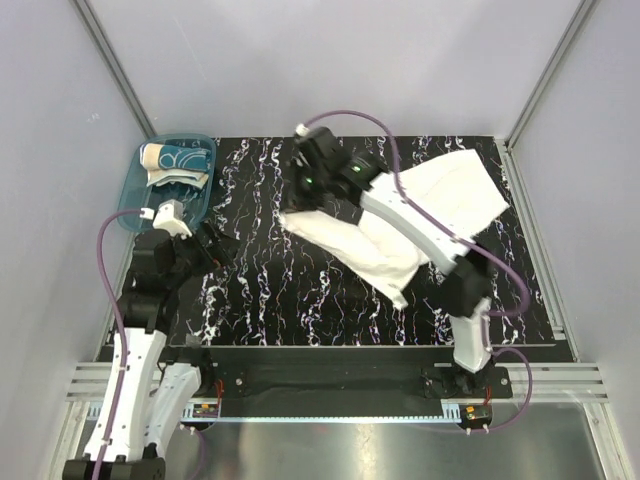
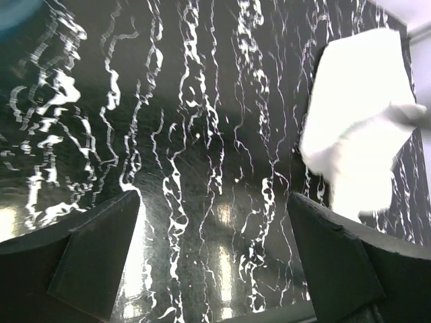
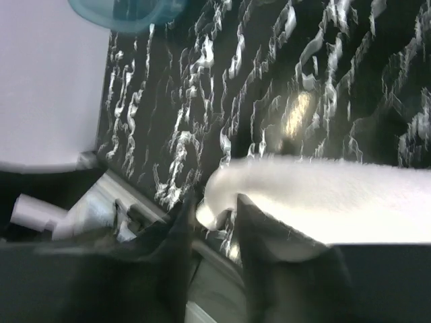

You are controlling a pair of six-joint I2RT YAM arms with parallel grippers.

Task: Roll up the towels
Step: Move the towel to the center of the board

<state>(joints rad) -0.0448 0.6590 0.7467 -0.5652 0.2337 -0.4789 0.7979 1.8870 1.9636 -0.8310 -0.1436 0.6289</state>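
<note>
Jaws of the right gripper (image 3: 214, 205) sit close around an edge of the white towel (image 3: 323, 195) — clamped or not, I cannot tell; if loose, the fold could slip free. Left gripper (image 2: 212, 198) gapes, empty.

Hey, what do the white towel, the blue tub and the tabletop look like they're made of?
White towel: soft terry-like cloth, probably cotton, matte, judging by its fuzzy nap and limp folds.
Tub: translucent teal plastic with a smooth, see-through tinted wall.
Tabletop: glossy black with white marble veining and bright glare. It is probably a printed sheet or laminate rather than stone, but the look leaves that open.
</note>
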